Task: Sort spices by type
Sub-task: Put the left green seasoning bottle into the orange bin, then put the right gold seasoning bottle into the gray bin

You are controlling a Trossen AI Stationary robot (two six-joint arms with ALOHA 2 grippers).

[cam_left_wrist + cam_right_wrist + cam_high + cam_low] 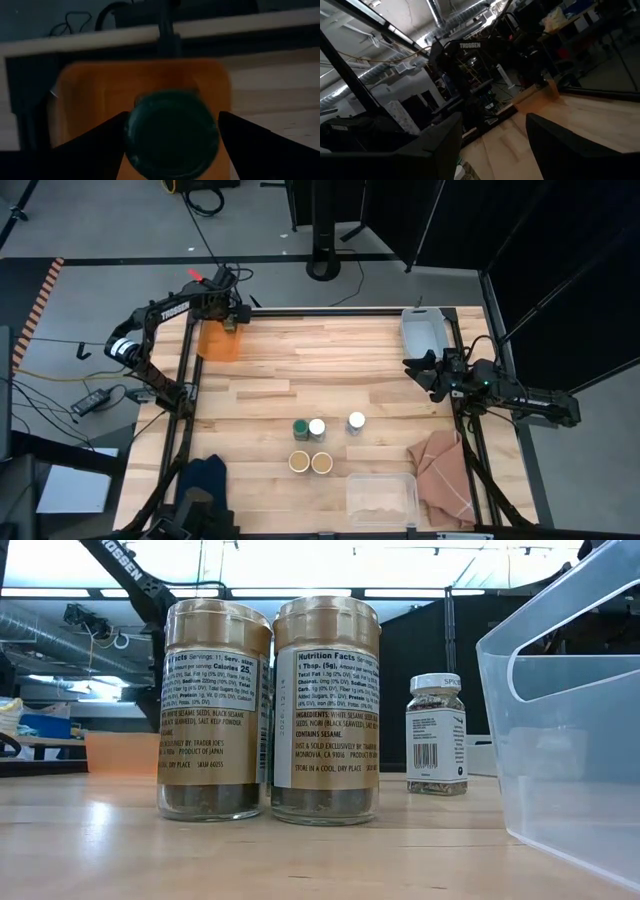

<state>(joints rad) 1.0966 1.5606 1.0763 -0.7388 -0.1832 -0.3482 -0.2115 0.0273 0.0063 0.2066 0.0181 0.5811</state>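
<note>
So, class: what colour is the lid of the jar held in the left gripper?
Dark green lid, best seen in the left wrist view, above the orange bin.

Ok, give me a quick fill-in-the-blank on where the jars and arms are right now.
1. The left gripper holds a jar with a ____ lid over the orange bin.
2. In the high view, ____ jars stand on the table.
3. The two tan-lidded jars stand ____ each other.
4. The right gripper waits near the ____ bin at the table's far right corner.

Missing words: green; five; beside; white
</note>
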